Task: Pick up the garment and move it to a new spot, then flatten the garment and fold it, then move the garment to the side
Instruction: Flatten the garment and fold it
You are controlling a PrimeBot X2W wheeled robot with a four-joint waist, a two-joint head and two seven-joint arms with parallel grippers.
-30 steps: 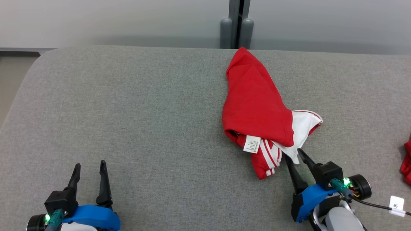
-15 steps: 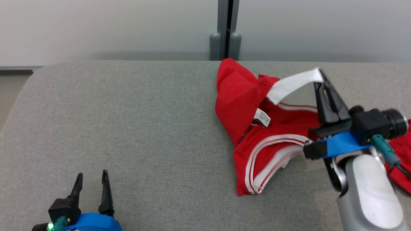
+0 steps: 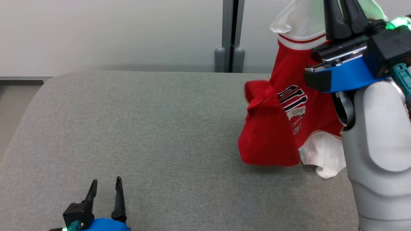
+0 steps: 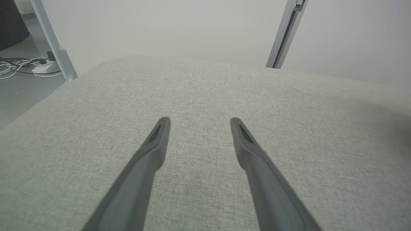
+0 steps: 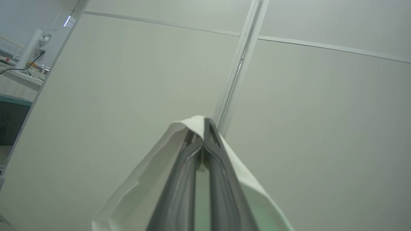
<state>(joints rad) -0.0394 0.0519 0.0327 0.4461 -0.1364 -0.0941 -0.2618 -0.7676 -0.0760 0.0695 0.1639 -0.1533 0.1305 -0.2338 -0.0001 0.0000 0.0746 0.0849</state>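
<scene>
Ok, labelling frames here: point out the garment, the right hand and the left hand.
garment point(image 3: 269, 144): head view, red front panel.
right hand point(image 5: 201, 130): right wrist view, between shut fingertips.
left hand point(image 3: 106, 179): head view, between open fingertips.

I see the counter point(image 3: 144, 128) covered in rough, matt grey woven cloth. The garment point(image 3: 273, 144) is matt red and white cloth. My right forearm point(image 3: 379, 144) looks smooth, glossy pale plastic.

Red-and-white garment point(image 3: 282, 128) — grey table point(image 3: 144, 128)
</scene>
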